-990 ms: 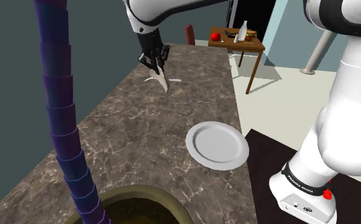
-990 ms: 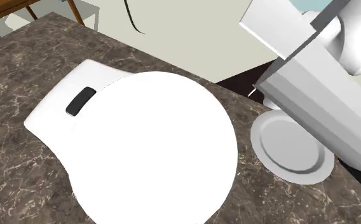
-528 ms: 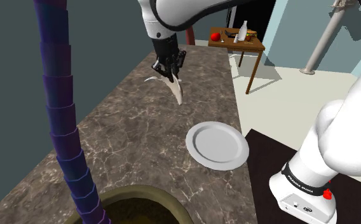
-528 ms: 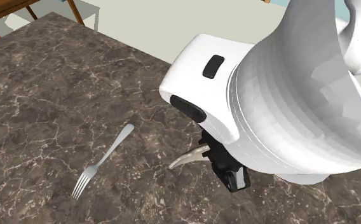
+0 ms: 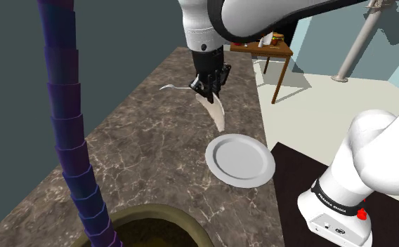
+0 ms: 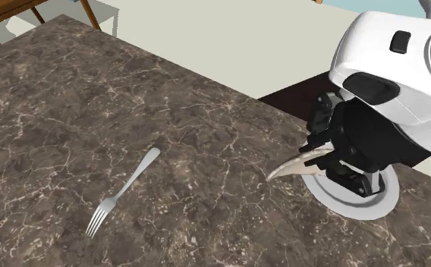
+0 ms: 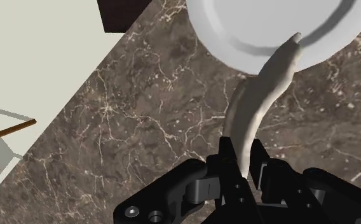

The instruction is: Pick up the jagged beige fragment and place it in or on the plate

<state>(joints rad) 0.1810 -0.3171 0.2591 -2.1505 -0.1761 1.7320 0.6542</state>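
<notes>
Carrying the fragment over the counter, the gripper is clenched on the piece's thick end. The grip sits at the broad end because that end offers the fingers the most surface. The curved, pale body therefore hangs free below them, pointed tip lowest.

The fragment appears clear of the counter. It hangs near the plate, at the plate's far edge in the shoulder view. In the wrist view its tip overlaps the plate's rim, while the thicker part lies over bare counter. Judged from this, the transfer is nearly complete but the piece is not yet centred for release.

The fork lies flat on the counter, well apart toward the second exterior view's left, and does not obstruct the path.
</notes>
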